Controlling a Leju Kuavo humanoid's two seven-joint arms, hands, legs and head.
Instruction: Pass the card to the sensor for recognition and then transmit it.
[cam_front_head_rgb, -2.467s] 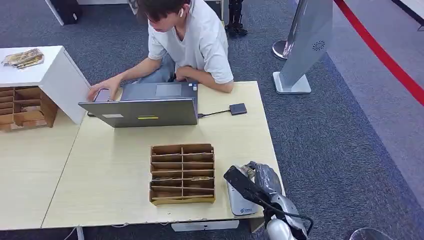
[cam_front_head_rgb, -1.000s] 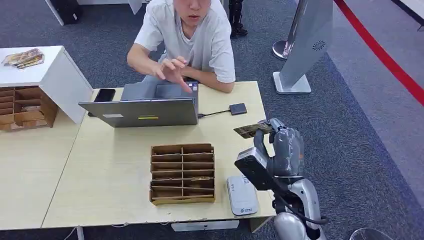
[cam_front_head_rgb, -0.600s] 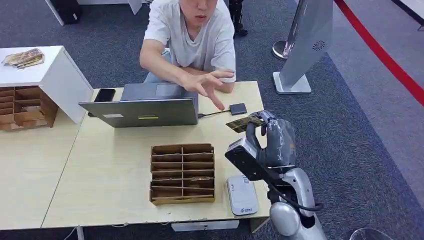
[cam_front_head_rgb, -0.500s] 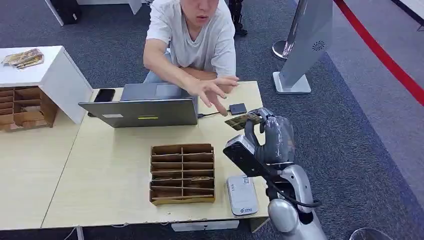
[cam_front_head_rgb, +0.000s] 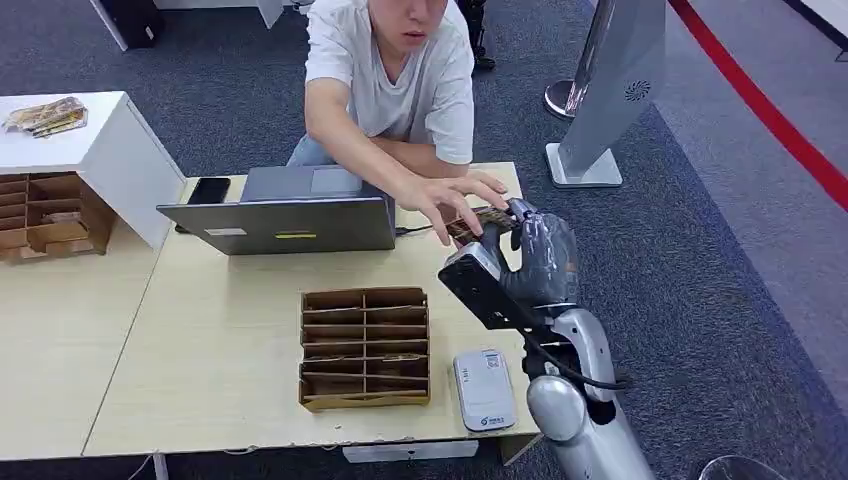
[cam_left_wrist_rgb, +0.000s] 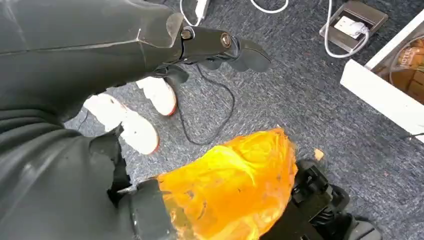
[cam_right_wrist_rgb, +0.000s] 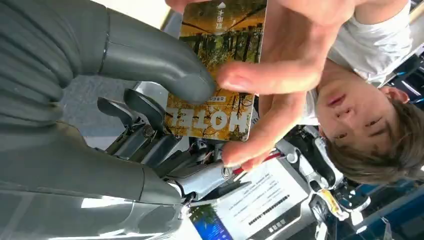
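We observed the right hand (cam_front_head_rgb: 535, 262) raised above the far right part of the table (cam_front_head_rgb: 230, 340), pinching the card (cam_right_wrist_rgb: 220, 75) between its thick thumb and darker fingers; in the right wrist view the card bore a printed landscape and the word HOTEL. A person's hand (cam_front_head_rgb: 450, 195) reached across from the far side and touched the same card, its fingers lying over the card's face, so that both hands were on it at once. The person (cam_front_head_rgb: 395, 70) sat behind an open laptop (cam_front_head_rgb: 285, 215) at the far edge of the table. The white sensor (cam_front_head_rgb: 483, 388) lay flat on the near right part of the table, well apart from the card and just to the right of a cardboard organiser (cam_front_head_rgb: 365, 347) with many compartments. A dark phone (cam_front_head_rgb: 208, 190) lay to the left of the laptop. In the left wrist view, the left hand (cam_left_wrist_rgb: 220, 47) hung over grey carpet with its fingers extended and nothing between them.
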